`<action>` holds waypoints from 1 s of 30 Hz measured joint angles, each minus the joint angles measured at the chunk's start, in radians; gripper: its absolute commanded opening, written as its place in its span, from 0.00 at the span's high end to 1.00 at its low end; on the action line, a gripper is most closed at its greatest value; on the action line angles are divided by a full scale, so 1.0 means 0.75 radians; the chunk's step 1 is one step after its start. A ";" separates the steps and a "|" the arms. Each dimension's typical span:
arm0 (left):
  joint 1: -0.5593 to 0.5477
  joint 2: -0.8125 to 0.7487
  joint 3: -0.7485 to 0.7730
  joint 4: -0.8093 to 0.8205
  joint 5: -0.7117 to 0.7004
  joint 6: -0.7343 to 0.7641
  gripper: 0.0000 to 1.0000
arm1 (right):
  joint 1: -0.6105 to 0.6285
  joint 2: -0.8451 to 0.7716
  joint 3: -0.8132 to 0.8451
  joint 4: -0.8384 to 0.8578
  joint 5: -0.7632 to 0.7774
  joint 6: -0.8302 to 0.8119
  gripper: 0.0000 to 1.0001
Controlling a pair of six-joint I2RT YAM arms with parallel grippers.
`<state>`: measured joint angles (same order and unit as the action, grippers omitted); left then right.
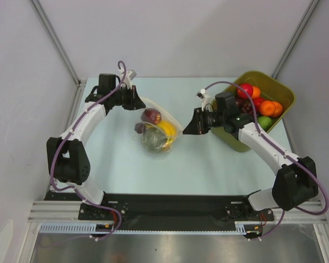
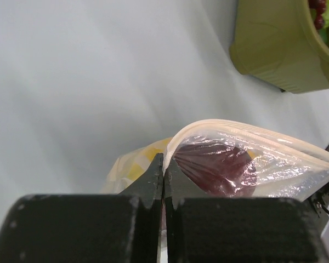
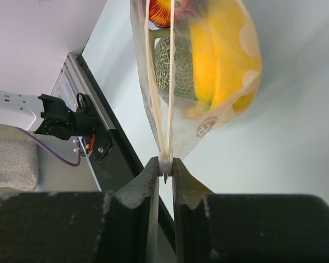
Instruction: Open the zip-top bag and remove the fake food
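The table carried an olive tub, set behind the right gripper. The bag was stretched between that tool and the left gripper. Its film was thin, clear and crinkly: judge it soft, slippery and light apart from its load. The fake food inside was smooth, hard plastic: a netted grey-green melon, a yellow banana and a maroon fruit. Expect these to roll as the bag tilts. The zip strip looked stiffest, so you held there. Each gripper was clamped on one end of it, and the lips stood parted between them.
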<state>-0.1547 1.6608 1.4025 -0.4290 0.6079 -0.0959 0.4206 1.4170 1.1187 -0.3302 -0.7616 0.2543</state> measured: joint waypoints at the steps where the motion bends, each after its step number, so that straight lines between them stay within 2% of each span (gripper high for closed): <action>1: 0.000 0.000 -0.001 0.003 0.023 0.001 1.00 | -0.001 -0.012 -0.006 -0.010 0.004 -0.004 1.00; 4: 0.000 -0.001 -0.027 0.061 0.102 0.013 1.00 | -0.006 -0.039 -0.011 -0.041 0.014 -0.009 0.98; 6: 0.001 -0.001 -0.059 0.100 0.167 0.029 1.00 | -0.008 -0.054 -0.011 -0.063 0.027 -0.012 0.77; 9: 0.009 -0.001 -0.110 0.172 0.306 0.036 1.00 | -0.010 -0.079 -0.010 -0.092 0.054 -0.009 0.51; 11: 0.010 -0.002 -0.135 0.221 0.391 0.037 1.00 | -0.011 -0.093 0.000 -0.099 0.069 -0.012 0.46; 12: 0.010 -0.002 -0.141 0.234 0.419 0.038 1.00 | -0.011 -0.098 0.015 -0.107 0.079 -0.015 0.40; 20: -0.001 -0.013 -0.152 0.282 0.590 0.044 1.00 | -0.026 -0.098 0.185 -0.134 0.137 -0.040 0.34; 30: -0.009 -0.022 -0.152 0.282 0.633 0.049 1.00 | -0.064 0.008 0.198 -0.071 0.204 -0.056 0.34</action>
<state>-0.1616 1.6440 1.2884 -0.2173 1.0824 -0.0593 0.3725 1.4227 1.2675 -0.3836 -0.6086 0.2119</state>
